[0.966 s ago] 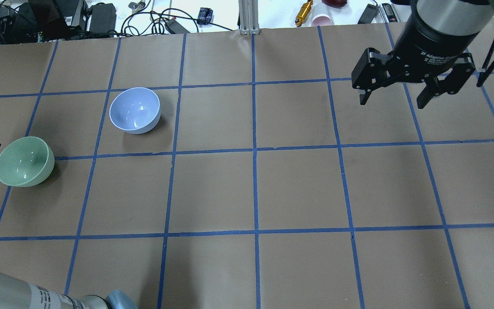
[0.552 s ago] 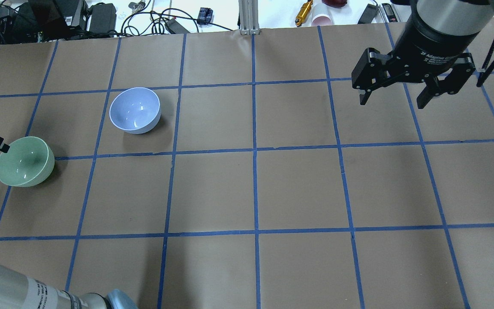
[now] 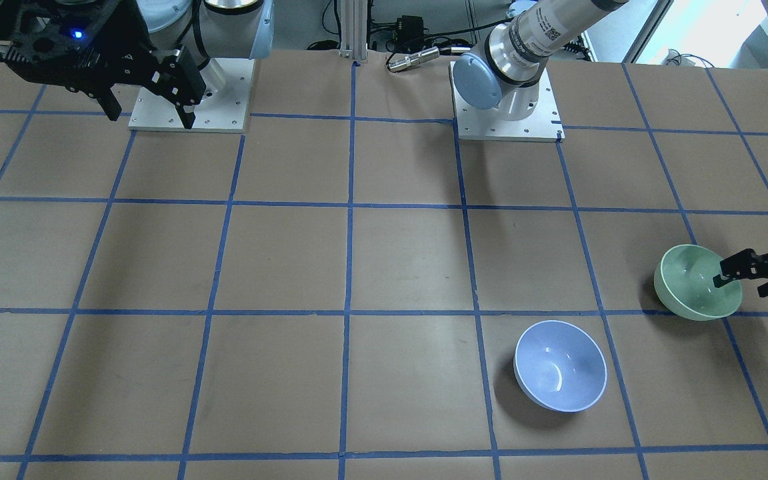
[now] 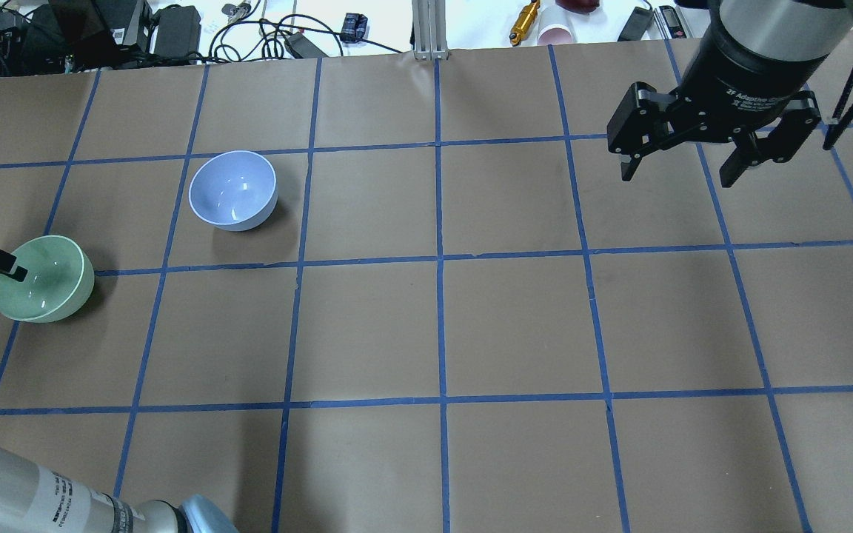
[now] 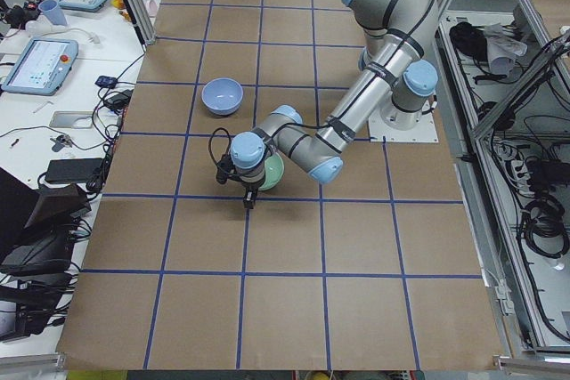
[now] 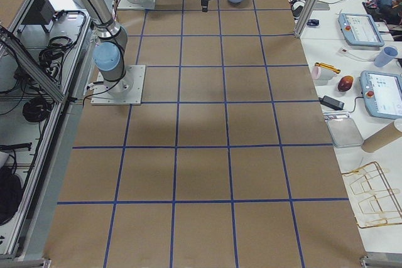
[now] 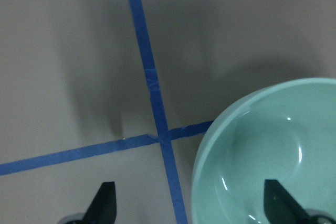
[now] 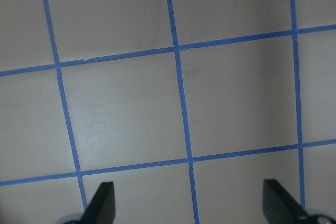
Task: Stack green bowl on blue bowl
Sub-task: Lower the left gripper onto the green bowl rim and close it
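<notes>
The green bowl is sitting upright at the left edge of the overhead view on the brown table, which is gridded with blue tape. The blue bowl is standing upright above and to its right, near but apart. The left gripper is hanging spread wide across the green bowl's rim, with one finger over the inside and the other over bare table. The right gripper is hovering at the upper right, its jaws apart.
</notes>
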Controlling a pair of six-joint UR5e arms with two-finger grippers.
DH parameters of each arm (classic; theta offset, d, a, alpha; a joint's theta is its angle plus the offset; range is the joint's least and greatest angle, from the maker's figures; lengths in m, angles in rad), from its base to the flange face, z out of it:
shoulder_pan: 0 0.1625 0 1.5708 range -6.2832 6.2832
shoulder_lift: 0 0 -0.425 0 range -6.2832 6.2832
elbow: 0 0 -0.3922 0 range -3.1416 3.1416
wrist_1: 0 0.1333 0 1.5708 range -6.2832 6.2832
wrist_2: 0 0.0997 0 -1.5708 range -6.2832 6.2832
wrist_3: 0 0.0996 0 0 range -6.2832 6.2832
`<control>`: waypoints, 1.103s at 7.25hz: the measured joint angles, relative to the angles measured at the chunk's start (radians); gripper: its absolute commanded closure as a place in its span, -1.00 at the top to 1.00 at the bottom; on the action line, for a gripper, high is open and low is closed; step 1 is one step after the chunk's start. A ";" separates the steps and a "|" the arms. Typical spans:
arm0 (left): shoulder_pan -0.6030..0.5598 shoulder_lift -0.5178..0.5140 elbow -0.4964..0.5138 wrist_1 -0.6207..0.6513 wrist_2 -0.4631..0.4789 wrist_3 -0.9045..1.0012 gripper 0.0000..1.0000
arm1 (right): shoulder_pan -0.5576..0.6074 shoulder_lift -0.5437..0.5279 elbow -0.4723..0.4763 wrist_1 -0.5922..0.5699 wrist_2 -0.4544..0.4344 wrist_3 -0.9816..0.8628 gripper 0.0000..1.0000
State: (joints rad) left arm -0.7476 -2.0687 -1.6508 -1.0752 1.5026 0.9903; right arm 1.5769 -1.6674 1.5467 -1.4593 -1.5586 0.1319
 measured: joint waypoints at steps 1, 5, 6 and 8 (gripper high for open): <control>0.005 -0.003 -0.023 0.020 -0.002 -0.003 1.00 | 0.000 0.000 0.000 -0.001 0.000 0.000 1.00; 0.009 -0.007 -0.064 0.054 -0.008 -0.005 -0.59 | 0.000 0.000 0.000 0.000 0.000 0.000 1.00; 0.009 -0.007 -0.064 0.052 -0.006 -0.004 -0.90 | 0.000 0.000 0.000 0.000 0.000 0.000 1.00; 0.008 -0.007 -0.065 0.050 -0.009 -0.003 -1.00 | 0.000 0.000 0.000 -0.001 0.000 0.000 1.00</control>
State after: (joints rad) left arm -0.7391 -2.0761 -1.7157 -1.0255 1.4931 0.9874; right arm 1.5769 -1.6674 1.5463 -1.4602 -1.5585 0.1319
